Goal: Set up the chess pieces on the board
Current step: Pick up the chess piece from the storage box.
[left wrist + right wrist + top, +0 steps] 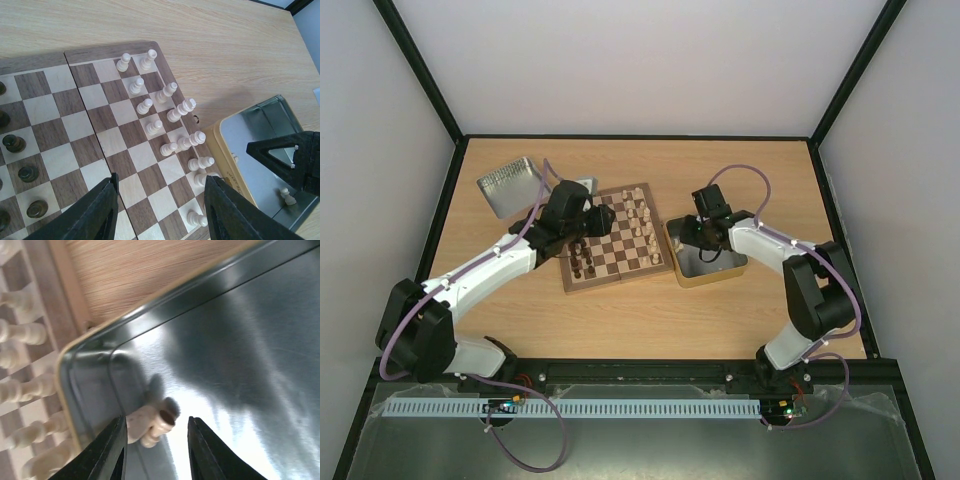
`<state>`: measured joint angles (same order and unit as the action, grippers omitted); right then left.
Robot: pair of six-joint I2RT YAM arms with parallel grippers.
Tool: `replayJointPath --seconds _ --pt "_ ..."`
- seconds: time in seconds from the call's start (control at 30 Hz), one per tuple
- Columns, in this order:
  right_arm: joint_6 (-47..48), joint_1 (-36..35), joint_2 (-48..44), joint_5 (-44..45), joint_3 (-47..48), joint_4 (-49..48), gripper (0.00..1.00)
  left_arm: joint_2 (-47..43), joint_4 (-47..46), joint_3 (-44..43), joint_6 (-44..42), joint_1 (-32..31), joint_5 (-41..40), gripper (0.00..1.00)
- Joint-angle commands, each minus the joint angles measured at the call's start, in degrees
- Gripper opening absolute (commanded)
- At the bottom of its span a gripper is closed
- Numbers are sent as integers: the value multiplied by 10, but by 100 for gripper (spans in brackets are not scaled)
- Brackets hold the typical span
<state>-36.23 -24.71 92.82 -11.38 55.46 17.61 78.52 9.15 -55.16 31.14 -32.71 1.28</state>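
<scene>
R claw [156, 424] was down inside the gold-rimmed tin [67, 370], pointed at its floor. Prob. because a loose cream pc [142, 422] lay there on its side, right btwn the fingers and close to the tin's corner.

The jaws stood part open, not pinching. The pc's shaft ran in against one finger, while its base end stopped short of the other, w/ bare metal showing in the gap. So nothing was gripped. Whether that first finger actually touched the pc, can't tell. My read: it was lined up for a pick, w/ the squeeze not made. A pc lying flat so near the wall looked awkward, since a close could roll it or catch a finger on the rim.

The board [615, 238] sat just beside R claw, past the tin's rim and almost touching the tin, which made for a short carry. Cream pcs [175, 112] stood in two rows along the board edge nearest R claw, mostly upright, and the rows looked nearly full. Dark pcs [15, 143] lined the edge farthest from it.

L claw [160, 187] hung above the board w/ jaws approx half open and empty, bare squares visible btwn its fingers. Dark pcs were to one side of it and cream pcs to the other. Prob. it was parked there, leaving the tin side to R claw.
</scene>
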Motion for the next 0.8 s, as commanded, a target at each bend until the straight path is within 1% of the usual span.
replayJointPath --seconds 0.0,0.07,0.23,0.4,0.5,0.6,0.7,0.77 --pt "2 0 9 -77 12 -30 33 -4 -10 9 -6 4 -2 50" --pt "1 0 15 -91 10 -35 33 -3 -10 9 -6 4 -2 50" --pt "22 0 36 -92 15 -25 33 -3 -10 11 -6 4 -1 50" --pt "46 -2 50 -67 24 -12 31 -2 -12 11 -6 4 0 50" --pt "52 -4 52 -33 29 -8 26 -2 -13 12 -6 4 0 50" --pt "60 -8 54 -3 33 -8 19 -1 -14 12 -7 4 0 50" --pt "68 -11 59 11 36 -11 10 0 -14 12 -7 4 0 50" --pt "69 -12 62 14 40 -6 7 -1 -13 12 -8 4 0 50"
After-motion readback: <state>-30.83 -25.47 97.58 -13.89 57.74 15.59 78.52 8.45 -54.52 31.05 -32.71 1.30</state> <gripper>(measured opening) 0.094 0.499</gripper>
